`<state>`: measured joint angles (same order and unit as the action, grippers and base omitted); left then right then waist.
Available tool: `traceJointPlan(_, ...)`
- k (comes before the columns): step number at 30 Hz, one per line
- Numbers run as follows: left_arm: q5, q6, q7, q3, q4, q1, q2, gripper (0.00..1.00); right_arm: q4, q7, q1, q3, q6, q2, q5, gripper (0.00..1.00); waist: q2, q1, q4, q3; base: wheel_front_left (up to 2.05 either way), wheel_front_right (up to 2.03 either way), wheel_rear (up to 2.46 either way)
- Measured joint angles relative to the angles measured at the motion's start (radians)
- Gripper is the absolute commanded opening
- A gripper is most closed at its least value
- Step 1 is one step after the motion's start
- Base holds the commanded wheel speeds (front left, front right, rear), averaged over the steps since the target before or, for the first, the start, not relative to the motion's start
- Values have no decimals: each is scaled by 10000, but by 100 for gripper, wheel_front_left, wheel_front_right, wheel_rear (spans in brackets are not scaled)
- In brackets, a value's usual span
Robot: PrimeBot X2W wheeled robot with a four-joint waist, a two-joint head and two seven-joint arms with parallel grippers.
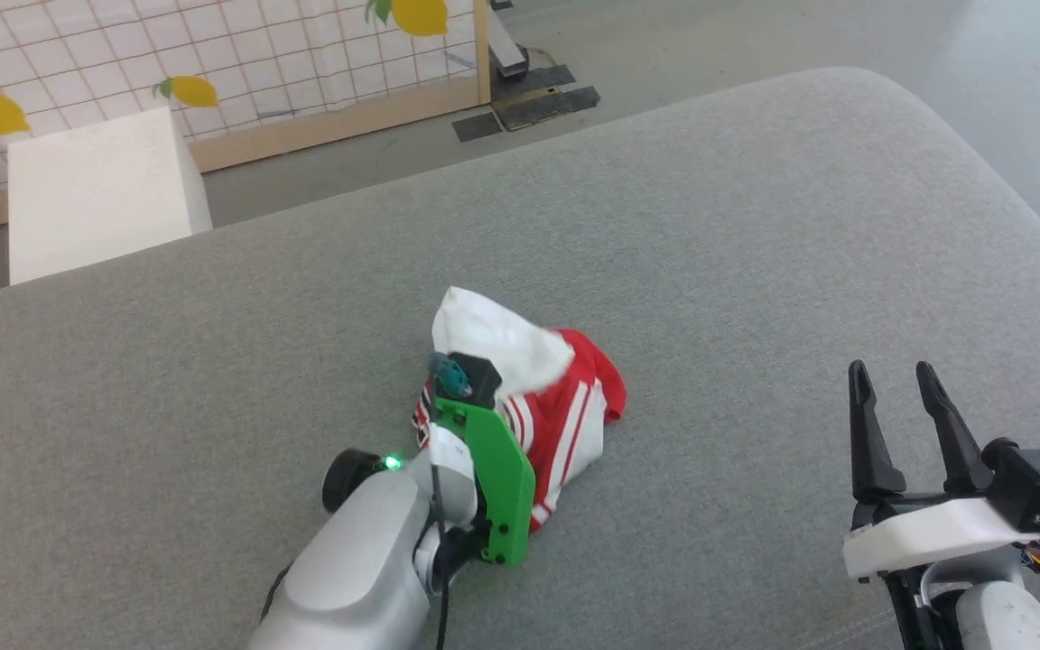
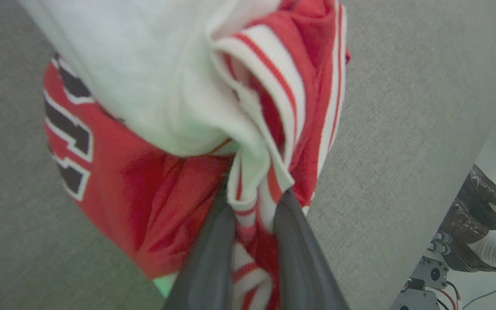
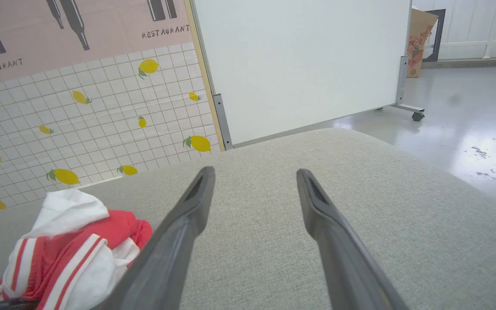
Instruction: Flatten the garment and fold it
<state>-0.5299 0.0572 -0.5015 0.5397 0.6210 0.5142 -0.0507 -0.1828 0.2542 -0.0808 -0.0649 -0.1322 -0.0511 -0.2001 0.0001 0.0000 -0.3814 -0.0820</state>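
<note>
The garment (image 1: pixel 547 388) is a crumpled heap of red jersey with white inside and striped trim, lying mid-way across the grey cushion (image 1: pixel 755 271). My left gripper (image 2: pixel 254 202) is shut on a striped edge of the garment (image 2: pixel 166 129), whose black numbers show at the left. In the head view the left wrist with its green bracket covers the heap's near left side. My right gripper (image 1: pixel 895 370) stands open at the lower right, apart from the cloth. In the right wrist view that gripper (image 3: pixel 254 172) has nothing between its fingers, and the garment (image 3: pixel 71 249) lies at the lower left.
A white block (image 1: pixel 96 194) stands on the floor beyond the cushion's far left edge. A lemon-patterned tiled panel (image 1: pixel 213 54) and a white board on wheels (image 3: pixel 299 64) stand behind. The cushion drops off at its rounded right edge (image 1: pixel 1007 199).
</note>
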Motion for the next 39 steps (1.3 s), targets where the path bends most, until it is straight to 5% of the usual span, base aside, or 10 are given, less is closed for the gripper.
traceJointPlan(1, -8, -81, -322, 111, 128, -5, 13, 47, -2, -2, 3, 6, 0, -2, -23, 100, 0, 0, -37, -30, 0, 0, 0)
traceJointPlan(2, -19, -165, -529, 186, 159, 0, 25, 98, -4, -2, 4, 19, 0, -2, -23, 100, 0, 0, -45, -60, 0, 0, 0)
traceJointPlan(8, 40, -328, 451, 240, -297, 12, 98, 100, 6, -2, 4, 128, 0, 2, -23, 100, 0, 0, 303, -118, 0, 0, 0)
traceJointPlan(18, 813, -943, 7288, -1089, -2314, -833, -290, 100, 596, -353, 6, 305, 0, 4, 226, 100, -1, 0, 1402, 196, 0, 0, 0)
traceJointPlan(25, 1336, -1294, 7578, -2314, -3785, -2520, -531, 100, 788, -1503, -111, 548, 0, 4, 324, 100, -1, 0, 2018, 440, 0, 0, 0)
traceJointPlan(39, 2288, -830, 7597, -3904, -5166, -4112, -92, 100, -1402, -6763, -2013, 800, 0, 2, -619, 100, -1, 0, 3006, -59, 0, 0, 0)
